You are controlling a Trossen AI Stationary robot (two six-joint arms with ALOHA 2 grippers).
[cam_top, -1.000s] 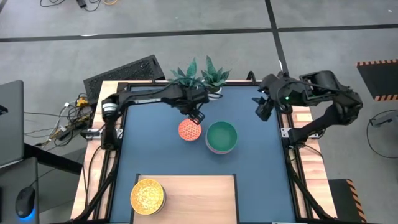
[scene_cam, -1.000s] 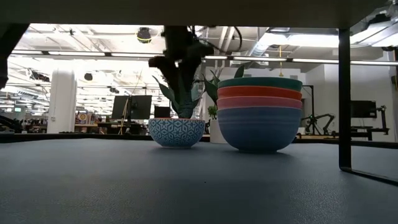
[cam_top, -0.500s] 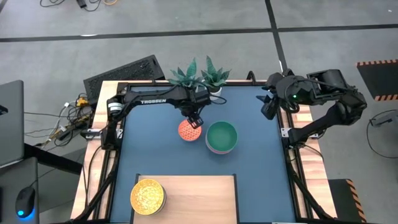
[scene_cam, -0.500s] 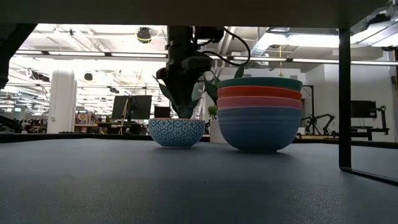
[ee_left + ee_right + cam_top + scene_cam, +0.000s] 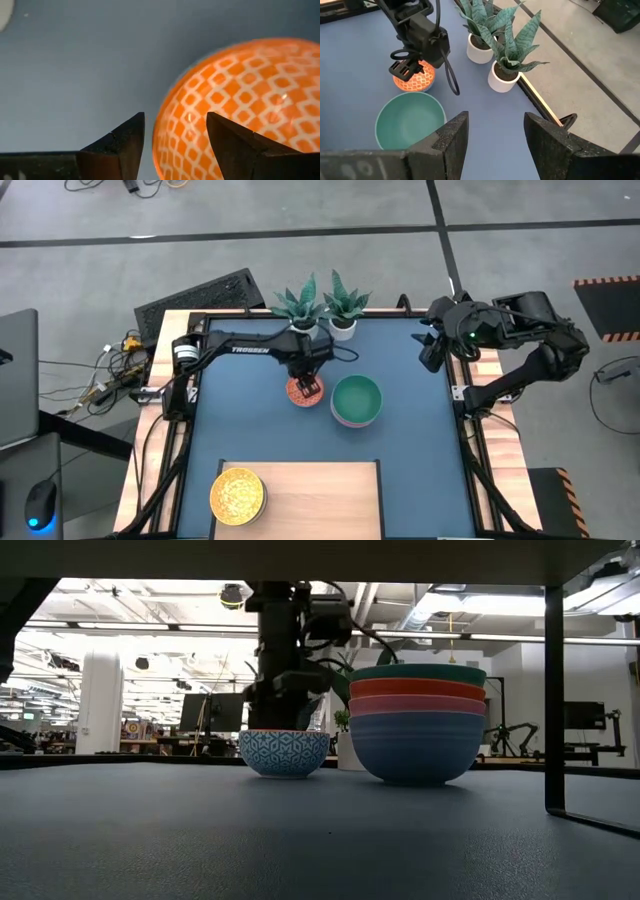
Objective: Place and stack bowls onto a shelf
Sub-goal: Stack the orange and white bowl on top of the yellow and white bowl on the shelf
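left gripper (image 5: 306, 387) — jaws open astride glossy lattice-patterned orange-red bowl (image 5: 303, 392) rim | right gripper (image 5: 431, 352) — open, idle at table's right edge | plain green bowl (image 5: 356, 399) tops nested stack

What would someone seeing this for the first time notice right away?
Probably the left end effector, open and lowered over the rim of the small orange-patterned bowl near the table's middle. Right beside it stands the stack of larger bowls, green on top, then red, pink and light blue. The yellow bowl sits alone on the pale wooden shelf at the near edge, while the right end effector waits, open, by the table's right side.
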